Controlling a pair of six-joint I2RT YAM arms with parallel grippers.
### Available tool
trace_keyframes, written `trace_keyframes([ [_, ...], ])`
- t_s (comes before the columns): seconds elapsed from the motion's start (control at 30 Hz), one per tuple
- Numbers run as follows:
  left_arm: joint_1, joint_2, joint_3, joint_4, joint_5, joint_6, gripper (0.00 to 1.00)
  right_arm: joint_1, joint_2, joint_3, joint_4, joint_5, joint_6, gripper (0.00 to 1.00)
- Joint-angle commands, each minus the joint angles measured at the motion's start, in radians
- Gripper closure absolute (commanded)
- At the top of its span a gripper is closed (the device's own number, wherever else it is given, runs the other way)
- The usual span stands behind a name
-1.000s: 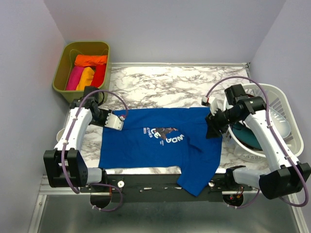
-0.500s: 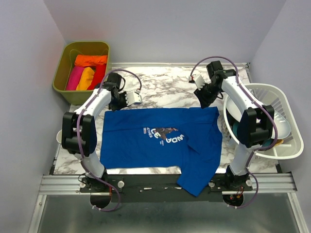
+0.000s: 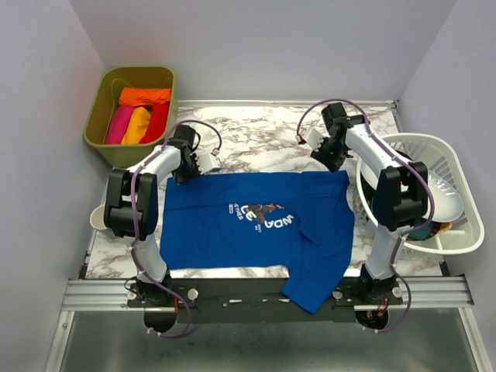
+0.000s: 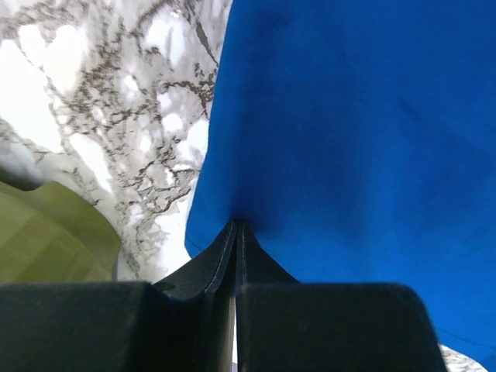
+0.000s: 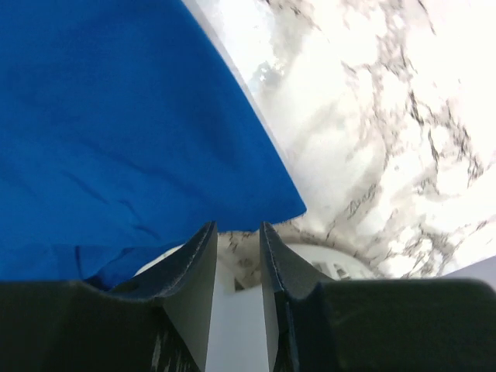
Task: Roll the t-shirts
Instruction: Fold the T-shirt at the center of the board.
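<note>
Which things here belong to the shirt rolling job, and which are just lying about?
Job in hand: blue t-shirt; rolled shirts in the green bin.
Lying about: white basket.

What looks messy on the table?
The blue t-shirt is not lying neatly. Its near right part droops over the front edge of the table and across the metal rail. A diagonal fold also creases it just right of the chest print.
</note>
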Motion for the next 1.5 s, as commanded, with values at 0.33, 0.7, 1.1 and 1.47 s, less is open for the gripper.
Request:
trace_keyframes([
  [0.33, 0.026, 0.087, -0.108, 0.185, -0.21, 0.107, 0.91, 0.023, 0.213, -0.021, 0.096, 0.224, -0.206, 0.71],
  [0.7, 0.042, 0.108, -0.114, 0.331, -0.281, 0.142, 0.91, 0.025, 0.377, 0.22, 0.131, 0.223, -0.247, 0.71],
  [1.1, -0.075, -0.129, -0.005, 0.247, -0.096, 0.041, 0.79, 0.025, 0.207, 0.281, 0.145, 0.194, -0.114, 0.51],
  [1.47, -0.147, -0.286, 0.204, 0.05, 0.173, -0.601, 0.64, 0.147, -0.232, -0.09, 0.11, -0.168, -0.04, 0.45],
])
